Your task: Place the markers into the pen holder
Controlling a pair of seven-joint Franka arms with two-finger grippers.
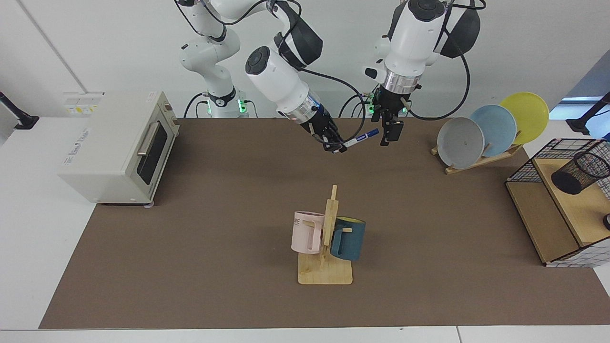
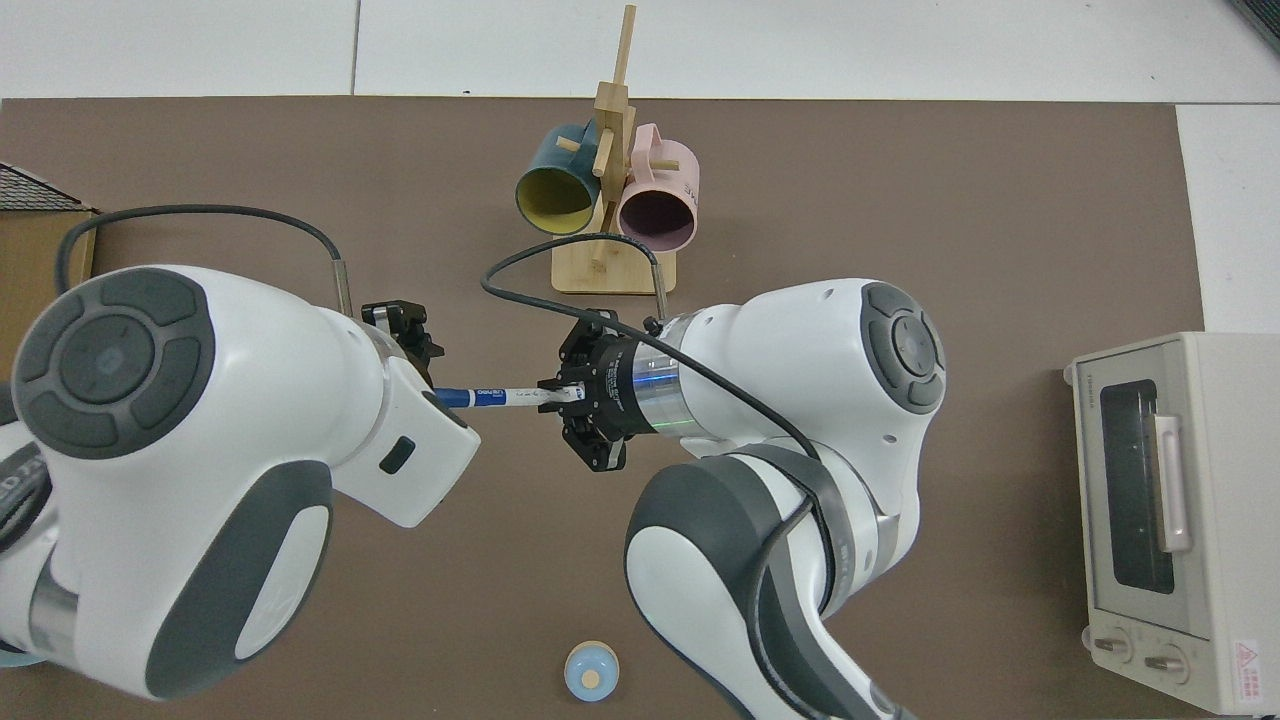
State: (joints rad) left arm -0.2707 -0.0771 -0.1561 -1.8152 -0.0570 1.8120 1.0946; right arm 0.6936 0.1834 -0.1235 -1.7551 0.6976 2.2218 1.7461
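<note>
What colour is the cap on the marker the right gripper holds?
Dark blue, on a white barrel; the marker shows best in the top view.

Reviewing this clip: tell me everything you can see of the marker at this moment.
The marker is a slim pen with a white barrel, a dark blue cap and small print on its side. It is held in the air above the brown mat, tilted slightly, cap end higher. The right gripper is shut on its tail end. The cap points at the left gripper, whose fingers are open around the tip, apparently not yet closed on it.
</note>
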